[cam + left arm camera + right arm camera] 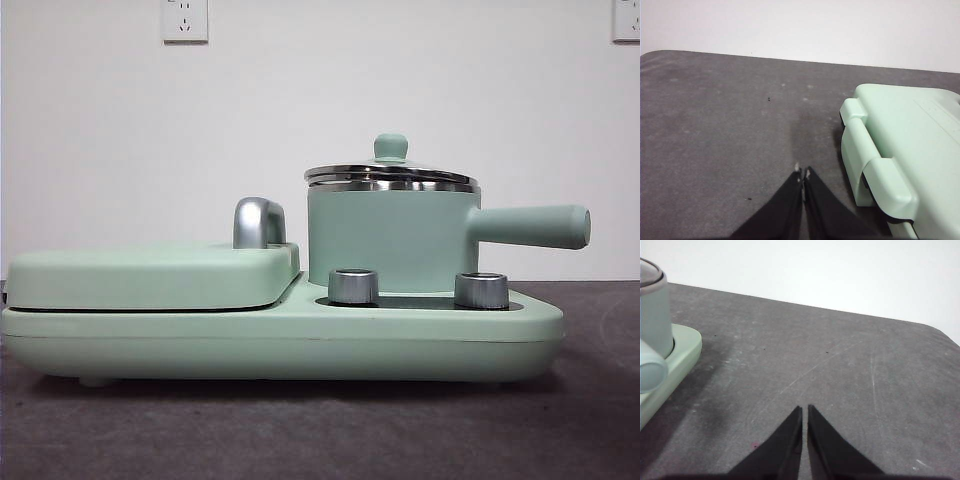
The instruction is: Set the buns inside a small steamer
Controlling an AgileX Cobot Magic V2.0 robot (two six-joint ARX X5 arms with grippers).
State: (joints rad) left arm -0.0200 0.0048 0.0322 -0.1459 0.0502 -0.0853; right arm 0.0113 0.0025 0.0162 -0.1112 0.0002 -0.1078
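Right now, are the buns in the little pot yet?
I can't tell. No buns show in any view, and the small steamer has its glass lid on, so its inside is hidden. Nothing is in hand: the left gripper and the right gripper are both shut, empty, over bare table.

A plain white wall [320,110] rises behind the dark grey table [300,430]; two white wall sockets [185,20] sit high on that wall
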